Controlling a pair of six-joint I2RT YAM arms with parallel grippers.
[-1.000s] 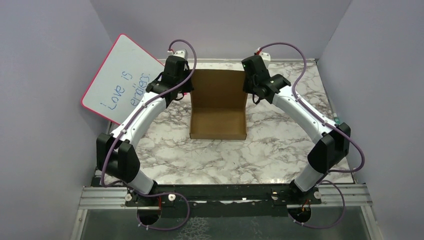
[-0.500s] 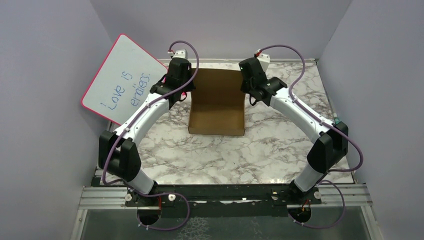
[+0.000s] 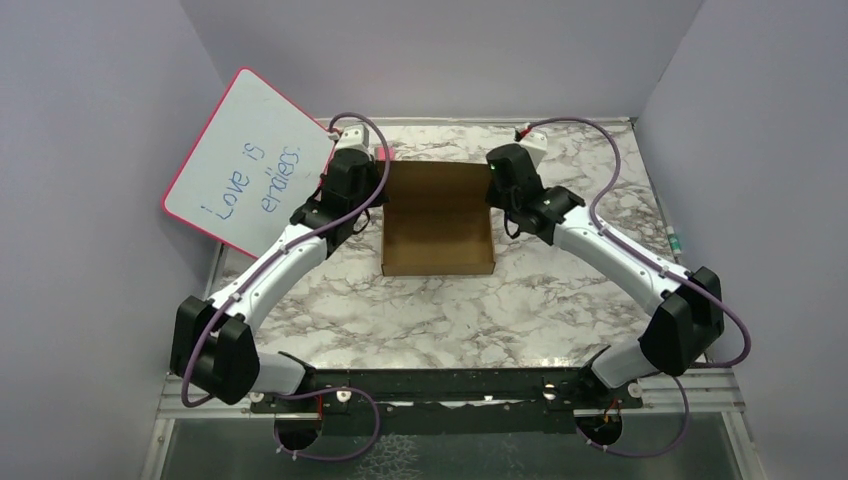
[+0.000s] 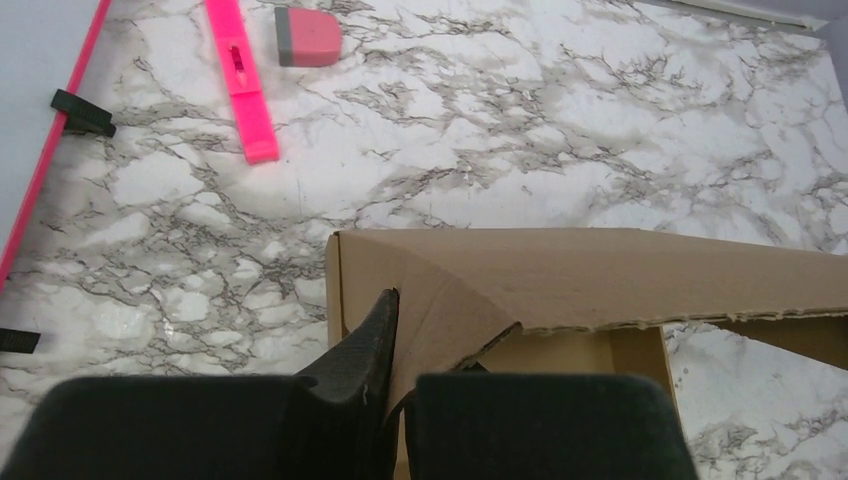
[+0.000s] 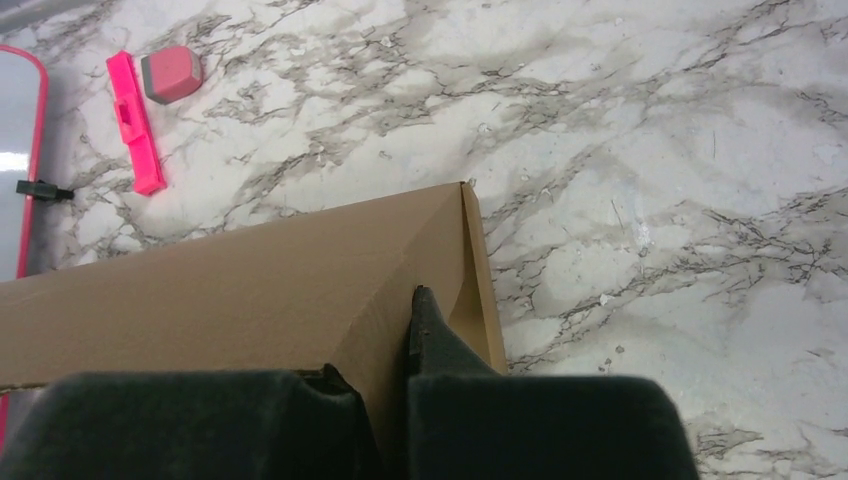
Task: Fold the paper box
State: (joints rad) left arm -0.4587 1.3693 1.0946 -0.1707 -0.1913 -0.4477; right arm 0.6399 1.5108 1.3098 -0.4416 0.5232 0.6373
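Note:
The paper box (image 3: 438,225) is a shallow brown cardboard box in the middle of the marble table, with its lid raised at the back. My left gripper (image 3: 372,182) is at the box's back left corner. In the left wrist view it (image 4: 405,365) is shut on the lid's folded side flap (image 4: 450,310), and the lid panel (image 4: 600,275) stretches off to the right. My right gripper (image 3: 498,186) is at the back right corner. The right wrist view shows it (image 5: 388,350) shut on the lid's right side flap, beside the lid's top (image 5: 220,280).
A pink-framed whiteboard (image 3: 245,160) with blue writing leans against the left wall. A pink marker (image 4: 240,75) and a pink eraser (image 4: 308,22) lie on the table (image 3: 450,310) behind the box's left corner. Grey walls close in the table's left, back and right sides.
The lid stood upright at the back of the box and has tipped slightly forward. Both grippers moved down and toward me with it, and both elbows dropped lower.

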